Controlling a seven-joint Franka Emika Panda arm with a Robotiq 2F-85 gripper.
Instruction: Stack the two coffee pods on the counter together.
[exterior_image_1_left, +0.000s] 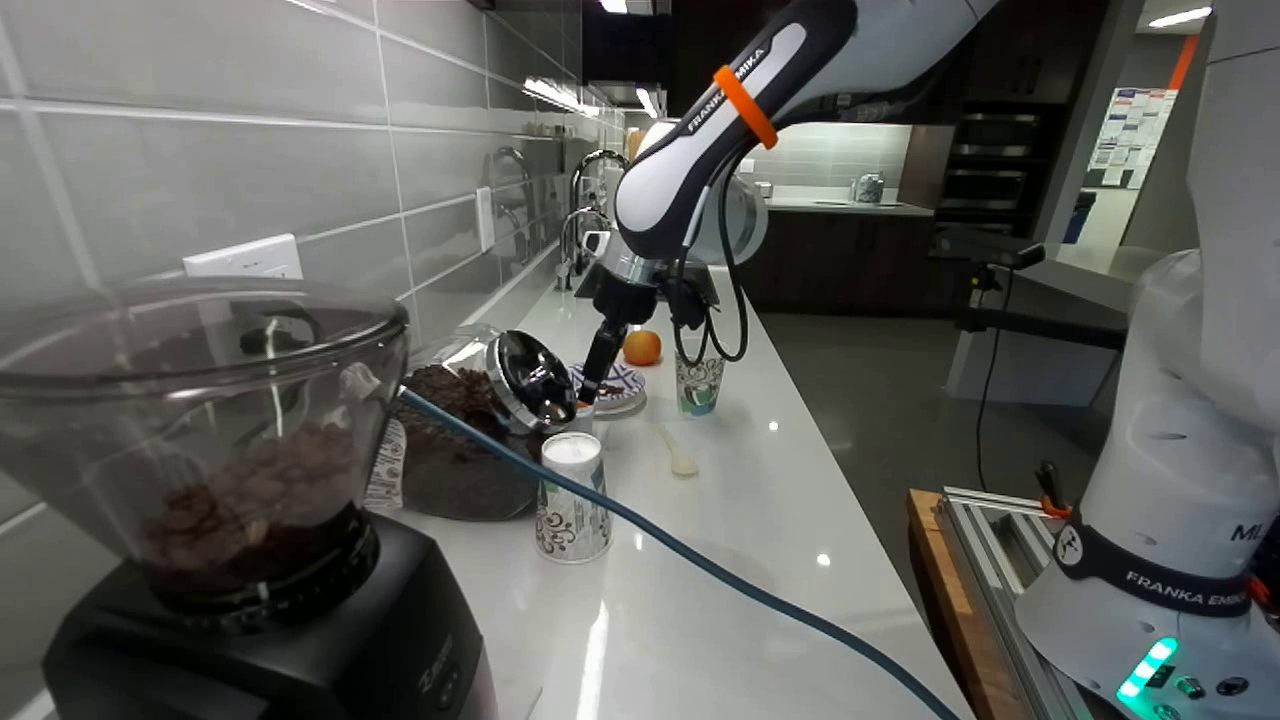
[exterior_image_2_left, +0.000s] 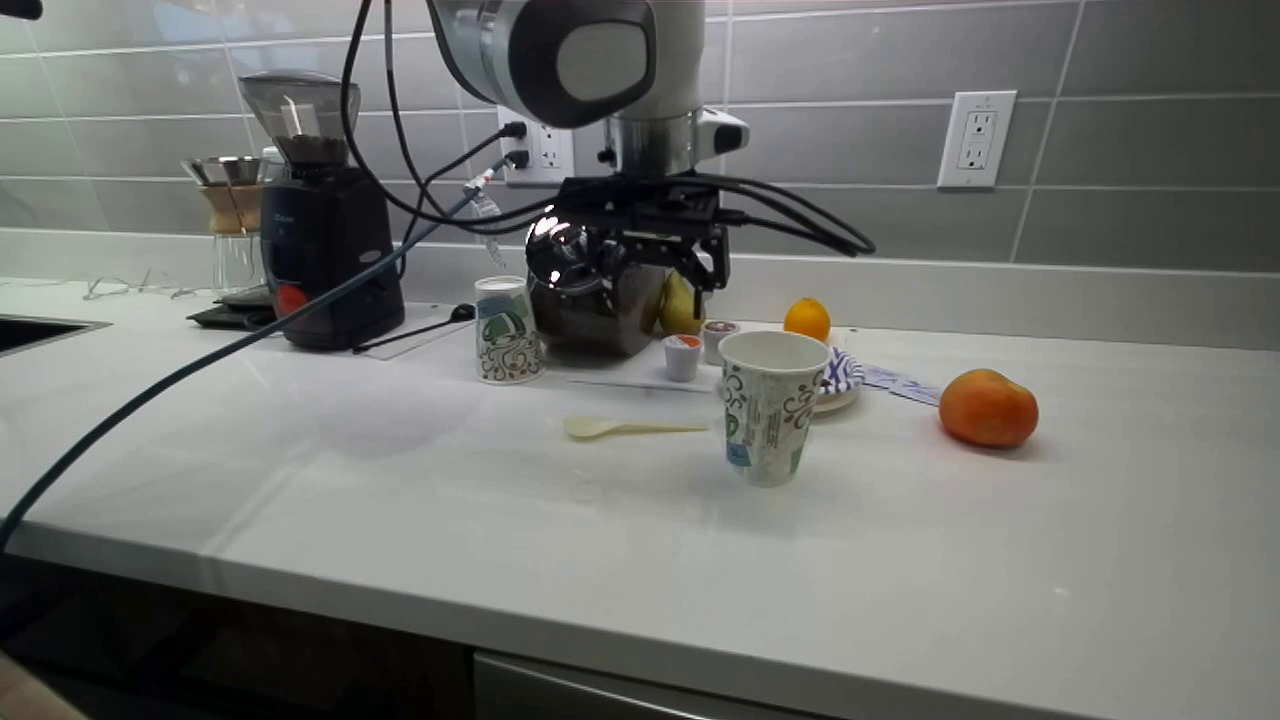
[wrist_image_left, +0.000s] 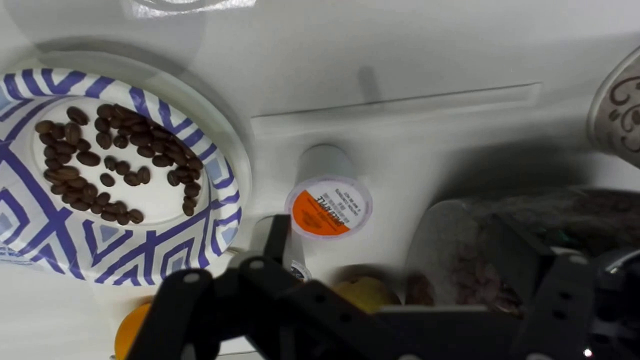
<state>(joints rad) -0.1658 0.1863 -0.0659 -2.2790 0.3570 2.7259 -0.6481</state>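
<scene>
Two coffee pods stand apart, side by side, on the white counter (exterior_image_2_left: 500, 560). The orange-and-white-topped pod (exterior_image_2_left: 682, 358) shows its lid in the wrist view (wrist_image_left: 329, 207). The dark-topped pod (exterior_image_2_left: 720, 340) stands just behind it and is partly hidden by a finger in the wrist view (wrist_image_left: 294, 252). My gripper (wrist_image_left: 400, 240) is open and empty, with one finger over the dark-topped pod and the other over the bean jar. In an exterior view the gripper (exterior_image_2_left: 655, 285) hangs above and behind the pods. In an exterior view the orange-topped pod (exterior_image_1_left: 584, 411) is partly hidden.
A bean jar (exterior_image_2_left: 600, 315) and a pear (exterior_image_2_left: 679, 305) are beside the pods. A patterned plate of beans (wrist_image_left: 225, 210), an upright cup (exterior_image_2_left: 768, 410), an upside-down cup (exterior_image_2_left: 508, 335), a spoon (exterior_image_2_left: 630, 428) and an orange (exterior_image_2_left: 807, 319) surround them. A blue cable (exterior_image_1_left: 720, 575) crosses the counter.
</scene>
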